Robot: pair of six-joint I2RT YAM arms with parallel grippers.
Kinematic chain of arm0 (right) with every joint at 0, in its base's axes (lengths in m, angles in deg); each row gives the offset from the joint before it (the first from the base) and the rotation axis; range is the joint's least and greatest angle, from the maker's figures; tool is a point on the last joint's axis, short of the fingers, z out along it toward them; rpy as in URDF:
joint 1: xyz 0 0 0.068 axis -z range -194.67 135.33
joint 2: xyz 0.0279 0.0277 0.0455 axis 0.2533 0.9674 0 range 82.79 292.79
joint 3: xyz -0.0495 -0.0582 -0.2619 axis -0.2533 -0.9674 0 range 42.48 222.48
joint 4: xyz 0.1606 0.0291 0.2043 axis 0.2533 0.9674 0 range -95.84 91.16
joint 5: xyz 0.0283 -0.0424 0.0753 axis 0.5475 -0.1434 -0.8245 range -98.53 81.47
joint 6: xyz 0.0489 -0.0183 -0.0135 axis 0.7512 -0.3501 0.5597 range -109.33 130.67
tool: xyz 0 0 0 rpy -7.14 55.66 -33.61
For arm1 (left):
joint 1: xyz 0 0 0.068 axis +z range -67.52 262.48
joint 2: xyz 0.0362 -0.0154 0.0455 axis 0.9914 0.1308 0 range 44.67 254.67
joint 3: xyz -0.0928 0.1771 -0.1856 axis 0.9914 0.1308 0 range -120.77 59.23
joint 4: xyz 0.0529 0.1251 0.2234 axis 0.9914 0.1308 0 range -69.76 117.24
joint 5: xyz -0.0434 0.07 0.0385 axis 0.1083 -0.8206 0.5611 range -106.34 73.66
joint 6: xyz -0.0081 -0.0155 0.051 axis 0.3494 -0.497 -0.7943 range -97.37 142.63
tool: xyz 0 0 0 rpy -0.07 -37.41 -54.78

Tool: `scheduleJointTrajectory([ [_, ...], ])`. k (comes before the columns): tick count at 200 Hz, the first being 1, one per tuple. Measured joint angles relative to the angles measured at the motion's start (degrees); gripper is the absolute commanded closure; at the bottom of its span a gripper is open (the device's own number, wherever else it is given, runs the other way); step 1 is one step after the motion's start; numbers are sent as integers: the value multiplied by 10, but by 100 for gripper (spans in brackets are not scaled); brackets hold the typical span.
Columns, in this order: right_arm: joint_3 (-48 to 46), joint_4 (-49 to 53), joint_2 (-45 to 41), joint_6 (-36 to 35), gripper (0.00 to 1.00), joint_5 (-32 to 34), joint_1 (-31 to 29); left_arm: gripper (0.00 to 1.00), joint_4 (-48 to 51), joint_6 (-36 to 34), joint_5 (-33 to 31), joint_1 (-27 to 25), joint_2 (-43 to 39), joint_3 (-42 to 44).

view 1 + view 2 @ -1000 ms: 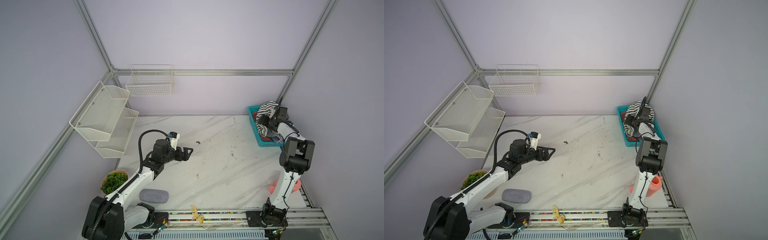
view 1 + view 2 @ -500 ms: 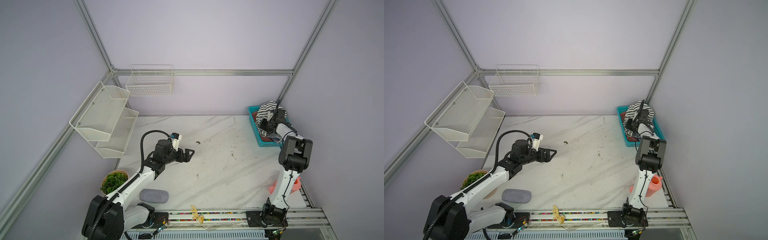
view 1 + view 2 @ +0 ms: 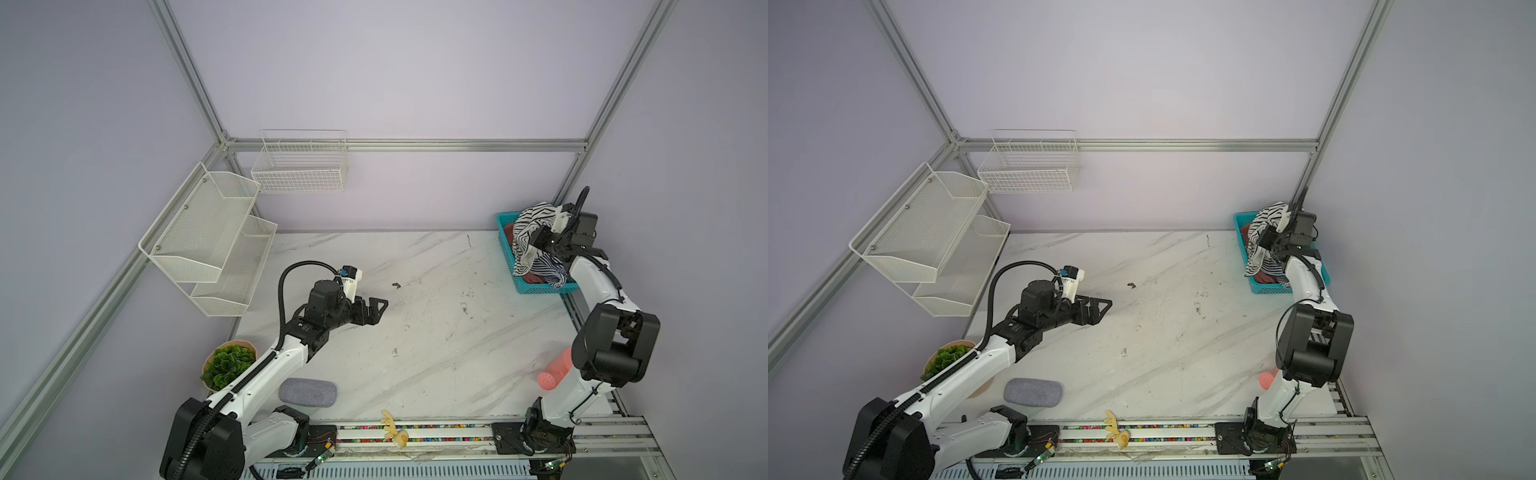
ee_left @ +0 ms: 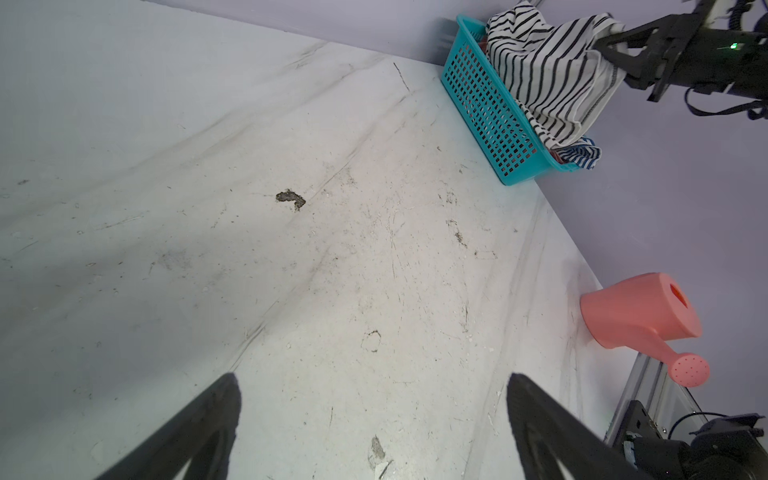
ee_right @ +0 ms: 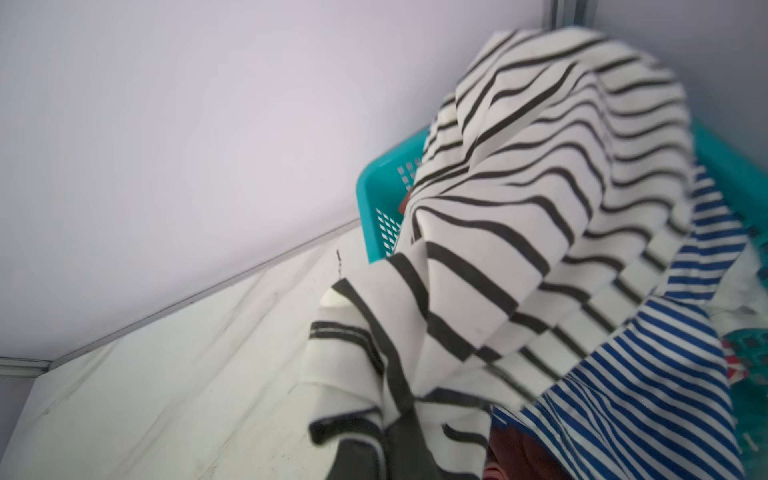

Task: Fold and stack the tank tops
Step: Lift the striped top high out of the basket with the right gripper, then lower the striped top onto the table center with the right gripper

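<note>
At 2 o'clock on the table (image 3: pixel 415 332), over the teal basket (image 3: pixel 508 259):

- The right arm rises from its base at 5 o'clock. The elbow is folded high, the forearm runs back toward 12, and the wrist is turned so the right gripper (image 3: pixel 535 242) points toward 10.
- Its jaws are pinched tight on a fold of the white black-striped tank top (image 3: pixel 527 222).
- The top hangs from the grip in a bunched drape above the basket. Its lower edge trails over the rim on the 9 o'clock side.
- The navy-striped tank top (image 3: pixel 549 272) lies beneath it at the basket's 6 o'clock end, with a corner spilling over the rim.

Left arm:

- The base is at 7 o'clock, and the arm reaches low and nearly flat toward 3.
- The left gripper (image 3: pixel 381 311) hovers over bare marble, left of centre. Its fingers (image 4: pixel 524 399) are spread wide with nothing between them.

Writing: there is a small pale mark on the left arm's black link, too small to read.

Against a second ago:

- The right jaws stood apart at the heap then and have since closed on the cloth.
- Half a second ago the right wrist sat a little further toward 9. It has now drawn back slightly with the white top in tow.
- The left gripper has crept a touch toward 3, still wide.
</note>
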Motion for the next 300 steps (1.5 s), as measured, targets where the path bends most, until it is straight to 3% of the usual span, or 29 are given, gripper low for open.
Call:
scheduleJointTrajectory([
  [58, -81, -72, -149, 45, 100, -58, -2, 1, 9, 0, -6, -3, -35, 0],
  [106, -34, -138, -206, 104, 100, -89, -45, 1, 12, 3, -14, -3, -79, 0],
  [134, 61, -158, -180, 122, 100, -99, -103, 1, 12, 5, -25, -3, -108, 0],
  [219, 307, -199, 14, 170, 100, -125, -240, 0, 28, 5, -73, -4, -182, 0],
  [248, 303, -189, 43, 163, 100, -126, -285, 0, 41, 4, -85, -5, -189, 0],
  [300, 159, -191, 33, 151, 100, -115, -316, 0, 62, 4, -97, -6, -192, 0],
])
